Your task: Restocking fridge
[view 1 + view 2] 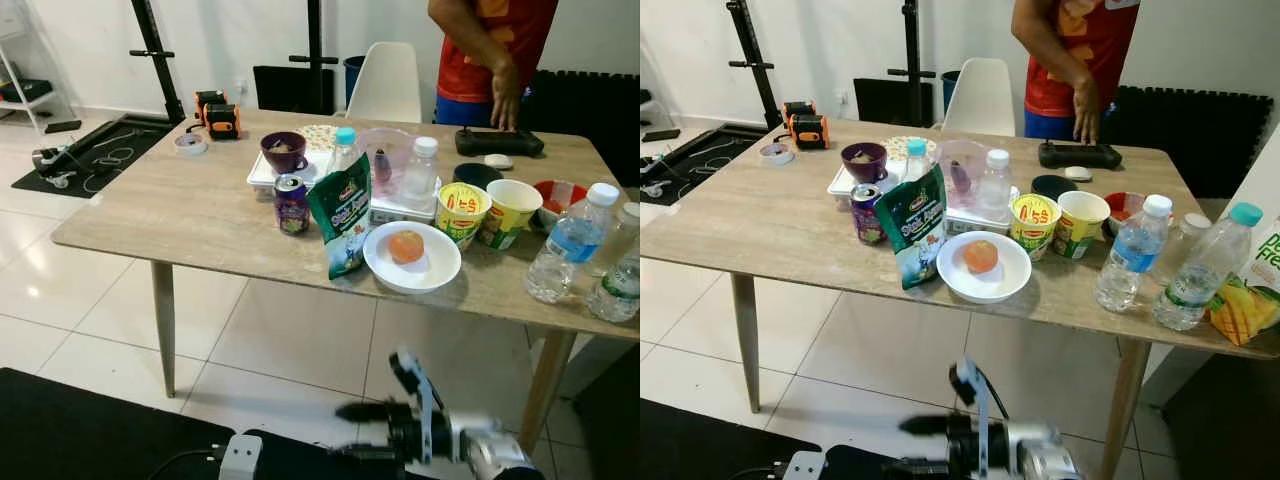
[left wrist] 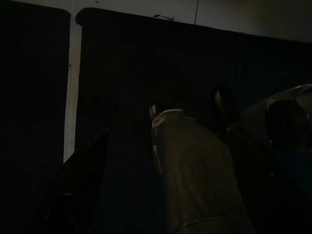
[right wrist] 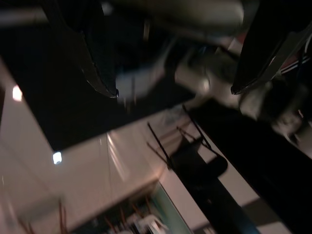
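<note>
While the left wrist view is almost wholly dark, only a dark floor mat [image 2: 146,63], a pale strip of floor beside it and a grey rounded part of the robot can be made out; the left tool cannot be distinguished there, and whether it is open or closed cannot be told. The right wrist view is blurred, but the two black fingers [image 3: 97,58] of the right tool [image 1: 365,432] are seen spread well apart, with nothing held between them. In the head views that tool is found low at the bottom edge, over the tiled floor [image 1: 290,350] and in front of the desk [image 1: 180,215], its fingers pointed toward the robot's left; its arm is cut off by the frame.

The groceries are laid well apart from it, up on the desk. A white plate [image 1: 412,258] with an orange fruit [image 1: 406,246] is set nearest the front edge, with a green snack bag [image 1: 342,226] stood just beside it and a purple can [image 1: 291,204] further to the left. Two noodle cups [image 1: 463,213] are placed behind the plate, and water bottles [image 1: 568,245] are grouped at the right end, where a juice carton [image 1: 1252,295] is cut off by the edge. A person [image 1: 485,50] is seen only from the torso down behind the desk, one hand rested on a black device [image 1: 498,142].
</note>
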You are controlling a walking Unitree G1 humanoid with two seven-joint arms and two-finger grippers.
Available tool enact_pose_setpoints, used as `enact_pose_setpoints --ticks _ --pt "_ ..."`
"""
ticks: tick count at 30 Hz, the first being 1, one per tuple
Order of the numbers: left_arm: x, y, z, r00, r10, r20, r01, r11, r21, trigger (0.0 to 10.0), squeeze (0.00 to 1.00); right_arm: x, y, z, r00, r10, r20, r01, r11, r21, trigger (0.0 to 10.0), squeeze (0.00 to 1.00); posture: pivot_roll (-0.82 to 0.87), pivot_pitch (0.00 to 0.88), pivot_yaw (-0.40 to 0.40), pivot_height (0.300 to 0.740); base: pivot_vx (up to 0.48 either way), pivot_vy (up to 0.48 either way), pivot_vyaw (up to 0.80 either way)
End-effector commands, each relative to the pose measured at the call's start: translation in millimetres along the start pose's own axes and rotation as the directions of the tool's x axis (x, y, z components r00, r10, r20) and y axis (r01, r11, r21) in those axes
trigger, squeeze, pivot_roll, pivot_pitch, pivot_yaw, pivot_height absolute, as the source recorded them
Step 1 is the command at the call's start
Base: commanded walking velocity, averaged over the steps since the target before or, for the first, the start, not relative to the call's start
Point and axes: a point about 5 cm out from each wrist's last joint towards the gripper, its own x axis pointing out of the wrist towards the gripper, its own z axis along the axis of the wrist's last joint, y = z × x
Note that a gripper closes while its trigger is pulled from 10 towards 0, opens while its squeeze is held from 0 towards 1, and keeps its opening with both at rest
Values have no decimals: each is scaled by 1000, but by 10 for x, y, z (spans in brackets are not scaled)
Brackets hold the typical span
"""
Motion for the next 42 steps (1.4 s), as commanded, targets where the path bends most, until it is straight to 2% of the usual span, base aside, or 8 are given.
enact_pose_setpoints --ticks 1,12,14,15,28,29,39,42 --pt "-3 -19 -42 1000 1 -12 -1 1000 -8 10000 0 9 12 14 1000 7 19 -7 1000 3 10000 0 -63 30 -22 740 0 0 0" --pt "0 -35 -46 1000 -6 -15 6 1000 4 10000 0 314 -13 1151 930 -25 367 135 951 -278 10000 0 -62 29 -23 740 0 0 0" --pt "0 -38 -46 1000 -6 -15 6 1000 5 10000 0 334 -41 1337 910 -54 410 187 938 -292 10000 267 -62 29 -23 740 0 0 0" --pt "1 -41 -44 1000 -7 -15 7 1000 6 10000 0 346 -64 1473 903 -88 420 236 920 -315 10000 1000 -63 28 -27 740 0 0 0" --pt "3 -56 -51 1000 -9 -15 9 1000 -2 10000 0 263 -342 1745 871 -473 132 439 630 -641 10000 1000 -58 31 -34 740 0 0 0" --pt "3 -57 -52 1000 -8 -15 8 1000 -5 10000 0 194 -339 1783 866 -492 89 416 612 -672 10000 47 -54 35 -34 740 0 0 0" --pt "3 -58 -55 1000 -8 -16 8 1000 -9 10000 0 -176 -177 1789 896 -412 -165 173 668 -724 10000 0 -60 36 -37 740 0 0 0" --pt "2 -59 -56 1000 -10 -16 9 1000 -10 10000 0 -383 -231 1672 818 -481 -315 124 683 -720 10000 0 -62 36 -36 740 0 0 0"
